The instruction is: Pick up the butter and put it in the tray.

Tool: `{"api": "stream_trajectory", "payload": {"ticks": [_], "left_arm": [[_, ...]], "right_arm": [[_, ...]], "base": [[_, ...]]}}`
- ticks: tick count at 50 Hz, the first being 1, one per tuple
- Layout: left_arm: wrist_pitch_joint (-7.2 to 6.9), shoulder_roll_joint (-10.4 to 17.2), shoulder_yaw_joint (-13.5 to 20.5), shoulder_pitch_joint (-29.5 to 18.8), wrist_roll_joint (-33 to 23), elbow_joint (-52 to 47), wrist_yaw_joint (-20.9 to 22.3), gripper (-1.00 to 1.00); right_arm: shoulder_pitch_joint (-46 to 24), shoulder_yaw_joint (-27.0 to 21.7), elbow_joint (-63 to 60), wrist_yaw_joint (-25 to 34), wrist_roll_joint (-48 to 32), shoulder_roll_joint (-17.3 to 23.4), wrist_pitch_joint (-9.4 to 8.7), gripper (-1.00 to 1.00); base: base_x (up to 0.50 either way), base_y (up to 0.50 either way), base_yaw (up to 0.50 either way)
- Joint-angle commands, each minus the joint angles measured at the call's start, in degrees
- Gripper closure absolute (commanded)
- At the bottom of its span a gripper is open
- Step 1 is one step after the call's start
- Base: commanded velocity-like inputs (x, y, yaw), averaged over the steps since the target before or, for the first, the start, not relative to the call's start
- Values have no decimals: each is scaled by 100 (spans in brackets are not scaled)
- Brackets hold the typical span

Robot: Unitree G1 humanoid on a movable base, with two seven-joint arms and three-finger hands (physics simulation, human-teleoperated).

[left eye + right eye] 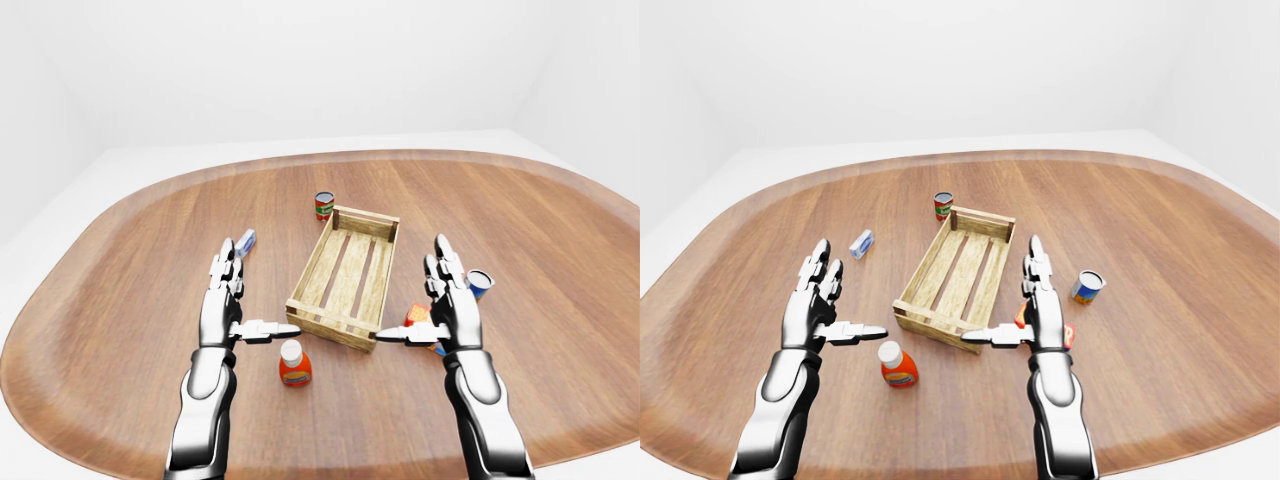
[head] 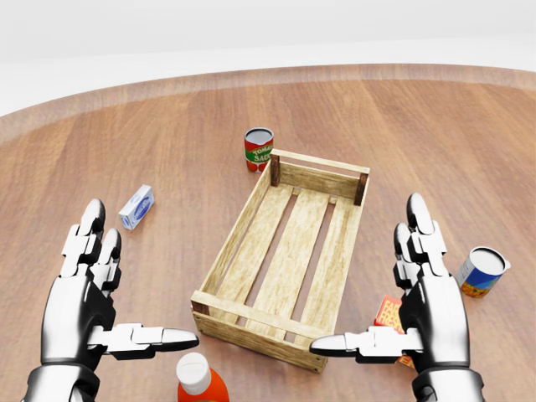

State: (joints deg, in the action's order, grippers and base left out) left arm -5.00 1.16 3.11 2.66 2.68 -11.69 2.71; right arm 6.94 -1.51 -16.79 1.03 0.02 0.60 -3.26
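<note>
Small white-and-blue box lying on the wooden table, left of the tray in the head view and well apart from it; lettering unreadable. Tray: slatted wooden crate, nothing inside. Red tomato-sauce can stands just beyond the tray's far left corner; label reads partly "TOMATO". Blue-and-yellow can at right, butter (red-and-yellow box) beside the right hand, orange white-capped bottle at bottom. Left hand and right hand both spread wide, holding nothing.
</note>
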Motion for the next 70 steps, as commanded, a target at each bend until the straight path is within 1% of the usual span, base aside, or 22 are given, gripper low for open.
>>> {"api": "stream_trajectory", "payload": {"ticks": [1,4,5,7,8,9,14,18,19,20,24,28,31,33,36,38,41,46,51,58,64,70], "left_arm": [[0,-7,-50,-235,-111,640,-142,-100],[0,-8,-59,-227,-111,629,-130,-100],[0,-11,-66,-235,-113,651,-128,-100],[0,-12,-72,-276,-130,756,-134,-100],[0,-12,-75,-282,-132,801,-130,-100],[0,-11,-82,-262,-138,759,-130,-100],[0,-16,-76,-217,-119,649,-117,-100],[0,-22,-87,-218,-138,708,-130,-100],[0,-23,-92,-214,-139,685,-131,-100],[0,-24,-102,-205,-145,660,-130,-100],[0,-42,-142,-231,-183,756,-152,-100],[0,-41,-159,-166,-190,663,-135,-100],[0,-37,-135,-143,-166,611,-120,-100],[0,-38,-136,-146,-166,583,-122,-100],[0,-36,-117,-160,-130,544,-110,-100],[0,-31,-106,-174,-123,566,-109,-100],[0,-27,-88,-190,-112,592,-114,-100],[0,-18,-75,-202,-101,570,-112,-100],[0,-14,-61,-194,-88,537,-110,-100],[0,-16,-65,-201,-103,571,-121,-100],[0,-19,-76,-201,-113,596,-126,-100],[0,-12,-57,-221,-102,605,-125,-100]], "right_arm": [[-266,-129,738,-41,202,-12,381,-100],[-213,-158,672,-48,219,3,283,-100],[-126,-180,541,-38,211,21,185,-100],[57,-305,290,-14,230,51,98,-100],[124,-364,148,49,235,79,27,-100],[224,-495,-97,98,178,150,-172,-100],[450,-1099,-1251,476,-164,212,-174,-100],[426,-1882,-2339,1129,-550,320,-174,-100],[404,-2001,-2430,1264,-639,292,-174,-100],[429,-2319,-2710,1459,-593,280,-174,-100],[503,-2904,-3342,2073,-769,130,-174,-100],[445,-3279,-3731,2616,-1098,151,-174,-100],[307,-3431,-3970,3038,-1452,334,-174,-100],[242,-3416,-3942,3269,-1747,425,-174,-100],[89,-3370,-3589,3340,-2072,577,-174,-100],[13,-3342,-3154,3276,-2166,582,-174,-100],[-37,-3156,-2330,2931,-2336,612,-174,-100],[-188,-2910,-1871,2705,-2620,795,-174,-100],[-198,-2692,-1319,2587,-2704,852,-174,-100],[-137,-2659,-901,2572,-2736,919,-174,-100],[-302,-2628,-460,2488,-2765,1075,-174,-100],[-432,-2410,81,2338,-2794,1162,-174,-100]], "base": [[0,0,0],[0,0,0],[0,0,0],[0,0,0],[0,0,0],[0,0,0],[0,0,0],[0,0,0],[0,0,0],[0,0,0],[0,0,0],[0,0,0],[0,0,0],[0,0,0],[0,0,0],[0,0,0],[0,0,0],[0,0,0],[0,0,0],[0,0,0],[0,0,0],[0,0,0]]}}
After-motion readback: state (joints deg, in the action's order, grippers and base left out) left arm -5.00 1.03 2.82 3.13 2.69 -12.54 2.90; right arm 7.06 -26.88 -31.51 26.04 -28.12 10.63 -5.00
